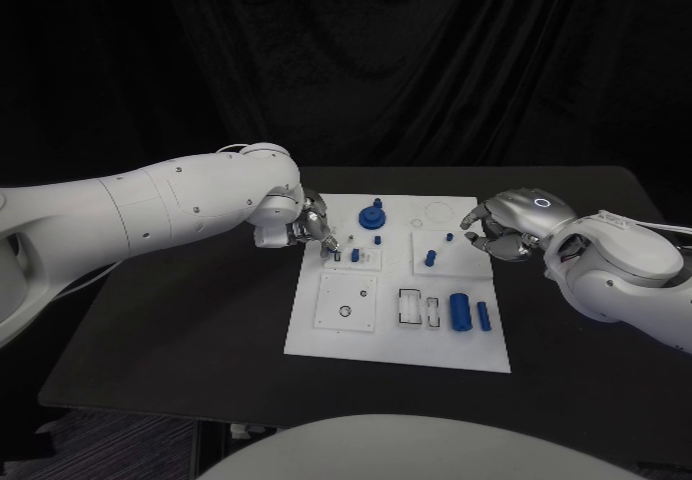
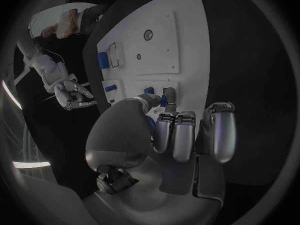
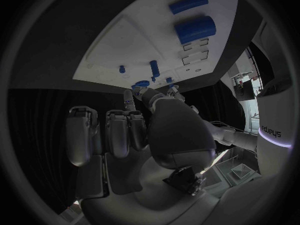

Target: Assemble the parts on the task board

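The white task board (image 1: 378, 335) lies mid-table. My left hand (image 1: 307, 228) reaches over its left edge and pinches a small blue peg (image 2: 163, 101) between thumb and a finger, above a small oblong plate (image 1: 355, 260). Beside it stands another short peg (image 2: 149, 91). A blue gear with a knob (image 1: 374, 216) sits at the board's far side, and an upright peg (image 1: 430, 259) stands to its right. A thick blue cylinder (image 1: 460, 311) and a slim blue bar (image 1: 483, 316) lie near the right edge. My right hand (image 1: 505, 230) hovers at the board's right edge, fingers curled, holding nothing.
The black table (image 1: 188, 330) surrounds the board, with bare surface on the left and front. Two rectangular slots (image 1: 414, 306) and a round hole (image 1: 345, 311) mark the board's near half. Both forearms slant in from the sides.
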Robot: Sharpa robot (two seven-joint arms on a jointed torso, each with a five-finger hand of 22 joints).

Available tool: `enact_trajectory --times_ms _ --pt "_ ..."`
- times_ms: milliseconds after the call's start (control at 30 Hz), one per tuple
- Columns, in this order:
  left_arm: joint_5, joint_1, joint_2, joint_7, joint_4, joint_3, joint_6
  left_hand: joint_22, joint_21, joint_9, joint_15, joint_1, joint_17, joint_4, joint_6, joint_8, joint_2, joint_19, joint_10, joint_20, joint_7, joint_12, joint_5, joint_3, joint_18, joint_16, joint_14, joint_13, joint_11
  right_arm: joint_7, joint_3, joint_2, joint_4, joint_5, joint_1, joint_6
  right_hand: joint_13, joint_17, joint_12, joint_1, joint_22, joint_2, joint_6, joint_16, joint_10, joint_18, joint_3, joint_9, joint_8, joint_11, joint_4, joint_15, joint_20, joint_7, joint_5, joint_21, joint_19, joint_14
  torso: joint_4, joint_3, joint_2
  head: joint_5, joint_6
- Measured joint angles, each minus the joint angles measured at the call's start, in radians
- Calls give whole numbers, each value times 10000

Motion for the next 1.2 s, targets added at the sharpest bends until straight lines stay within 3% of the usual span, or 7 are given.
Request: enact_trajectory --times_ms 467,533,767,1200 --pt "-112 0 175 -131 -140 0 258 0 0 -47 0 -129 0 -1 2 -69 -56 0 0 0 2 -1 -2 1 0 0 0 0 0 0 0 27 -13 2 0 4 0 0 0 0 -1 0 0 0 0 0 0 1 0 0 0 0 0 0 0 0 0 0 2 3 -3 24 0" --pt "-120 0 208 -146 -187 0 313 0 0 -73 0 -195 0 -300 17 -118 -83 0 0 0 20 -1 -28 299 -1 0 0 0 0 0 0 28 -17 2 0 6 0 0 0 0 -2 0 0 0 0 -1 0 1 0 0 0 0 0 0 0 0 0 0 2 5 -3 26 0" --pt "-138 0 308 -181 -343 0 455 0 0 -109 0 -251 0 -302 18 -159 -91 0 0 0 24 -2 -43 301 0 0 0 0 0 -1 0 61 -48 2 0 9 0 0 0 0 -3 0 0 0 0 -1 0 1 0 0 0 0 0 0 0 0 0 0 2 11 -3 10 0" --pt "-151 -17 426 -230 -456 0 589 0 0 -179 0 -401 0 -304 37 -233 31 0 -35 0 35 -4 -186 303 0 0 0 0 35 -1 0 70 -67 3 -47 5 0 0 0 0 -3 0 0 0 0 0 0 2 0 0 0 0 0 0 0 0 0 0 -7 8 4 12 0"
